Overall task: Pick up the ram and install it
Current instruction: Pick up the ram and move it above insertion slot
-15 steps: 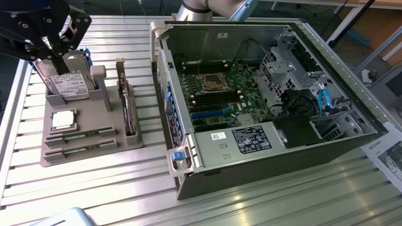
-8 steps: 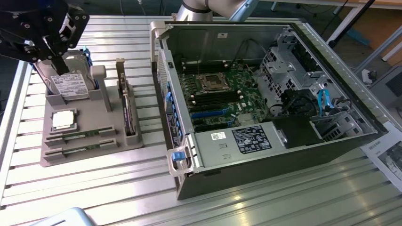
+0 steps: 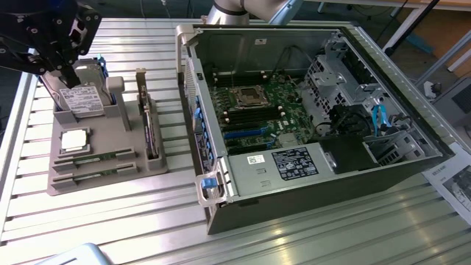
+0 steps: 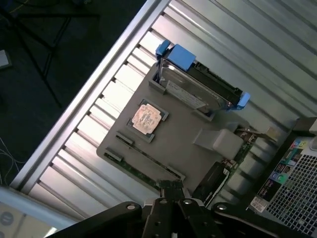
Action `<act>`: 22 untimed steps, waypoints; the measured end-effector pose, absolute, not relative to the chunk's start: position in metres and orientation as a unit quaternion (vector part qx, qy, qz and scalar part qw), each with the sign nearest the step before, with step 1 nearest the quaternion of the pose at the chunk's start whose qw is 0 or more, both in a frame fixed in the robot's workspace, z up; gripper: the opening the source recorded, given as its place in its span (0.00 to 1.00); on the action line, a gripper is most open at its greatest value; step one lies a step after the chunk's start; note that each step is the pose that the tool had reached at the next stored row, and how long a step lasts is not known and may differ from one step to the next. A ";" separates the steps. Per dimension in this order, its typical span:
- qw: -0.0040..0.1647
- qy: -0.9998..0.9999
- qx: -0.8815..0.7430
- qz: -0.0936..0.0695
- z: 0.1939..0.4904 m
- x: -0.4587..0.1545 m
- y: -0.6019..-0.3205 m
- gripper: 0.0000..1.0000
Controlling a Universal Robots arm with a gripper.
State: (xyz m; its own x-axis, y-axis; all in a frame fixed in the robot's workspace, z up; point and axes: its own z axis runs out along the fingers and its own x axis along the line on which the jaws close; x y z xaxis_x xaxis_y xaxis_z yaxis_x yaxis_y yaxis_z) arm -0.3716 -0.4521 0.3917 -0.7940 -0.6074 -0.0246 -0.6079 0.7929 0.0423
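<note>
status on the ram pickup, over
gripper shut, empty, high over the holder. both ram sticks lying in holder slots, untouched. cpu beside them.

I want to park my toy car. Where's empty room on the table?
Bare table slats lie on the camera's side of the gray holder and the computer case. Crowded: the holder itself and the thin gap between them.

On the holder tray, the hard drive stands at the far end, the processor chip lies midway, and two ram sticks lie at the near end. The expansion card stands along the tray's edge on the exterior view's right, with the computer case beyond it.
</note>
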 end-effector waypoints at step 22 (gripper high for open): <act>0.000 0.858 -0.512 0.024 0.392 -0.372 -0.452 0.10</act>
